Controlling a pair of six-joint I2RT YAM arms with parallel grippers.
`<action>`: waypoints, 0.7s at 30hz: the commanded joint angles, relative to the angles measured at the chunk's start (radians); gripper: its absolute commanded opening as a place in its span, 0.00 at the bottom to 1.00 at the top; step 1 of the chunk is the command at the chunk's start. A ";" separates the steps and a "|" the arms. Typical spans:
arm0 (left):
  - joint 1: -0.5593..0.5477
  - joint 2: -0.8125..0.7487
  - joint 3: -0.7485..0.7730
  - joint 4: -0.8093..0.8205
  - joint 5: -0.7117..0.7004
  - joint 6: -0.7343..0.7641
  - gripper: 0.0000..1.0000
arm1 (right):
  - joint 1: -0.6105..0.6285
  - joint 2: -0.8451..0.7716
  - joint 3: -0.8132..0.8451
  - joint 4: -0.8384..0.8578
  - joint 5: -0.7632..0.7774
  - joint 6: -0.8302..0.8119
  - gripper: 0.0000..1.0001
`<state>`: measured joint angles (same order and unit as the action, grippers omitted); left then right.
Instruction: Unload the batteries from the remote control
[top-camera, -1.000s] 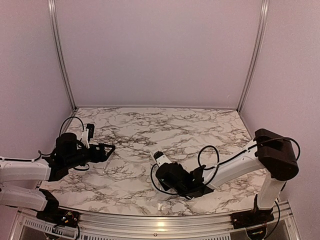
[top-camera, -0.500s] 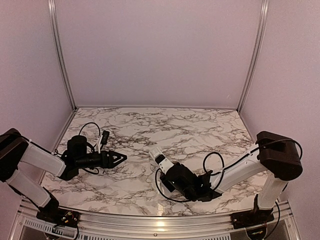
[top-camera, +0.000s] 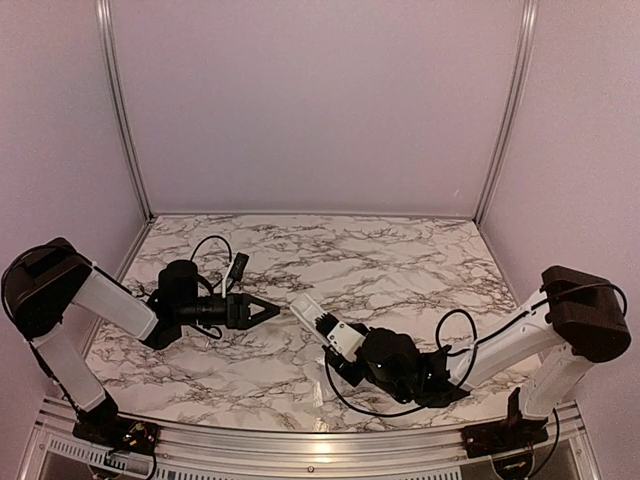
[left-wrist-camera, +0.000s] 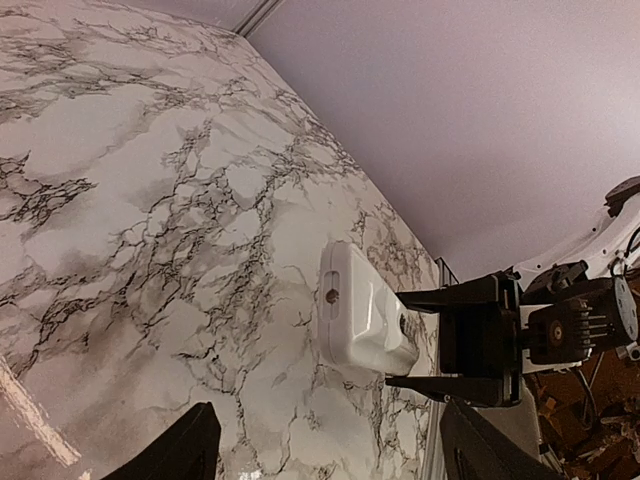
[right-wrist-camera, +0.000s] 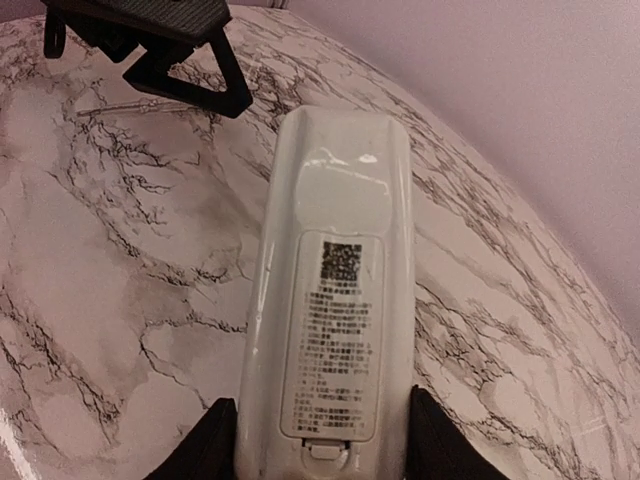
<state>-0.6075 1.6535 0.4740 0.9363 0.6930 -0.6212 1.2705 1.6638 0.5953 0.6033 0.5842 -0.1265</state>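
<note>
Item: remote control (top-camera: 314, 314), pinched at its near end by my right gripper (right-wrist-camera: 322, 442). Back cover (right-wrist-camera: 338, 340) shut, batteries unseen. Change: left gripper (top-camera: 268, 310), spread, has advanced to just beside its far end. Opening the cover looks next.

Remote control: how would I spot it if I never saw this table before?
On the marble table, find the spot where the black left gripper and right gripper point at each other. The remote control is the slim white bar held in the right one, the only white thing between those black claws.
</note>
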 joint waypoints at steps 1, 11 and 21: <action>-0.046 0.066 0.072 0.063 0.054 -0.033 0.80 | 0.011 -0.087 -0.071 0.096 -0.053 -0.088 0.00; -0.147 0.170 0.221 0.041 0.131 -0.054 0.76 | 0.011 -0.279 -0.268 0.193 -0.186 -0.242 0.00; -0.186 0.178 0.340 -0.161 0.161 0.038 0.70 | 0.010 -0.378 -0.266 0.121 -0.162 -0.337 0.00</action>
<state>-0.7807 1.8145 0.7723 0.8875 0.8310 -0.6441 1.2709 1.3025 0.2790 0.7475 0.4072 -0.4049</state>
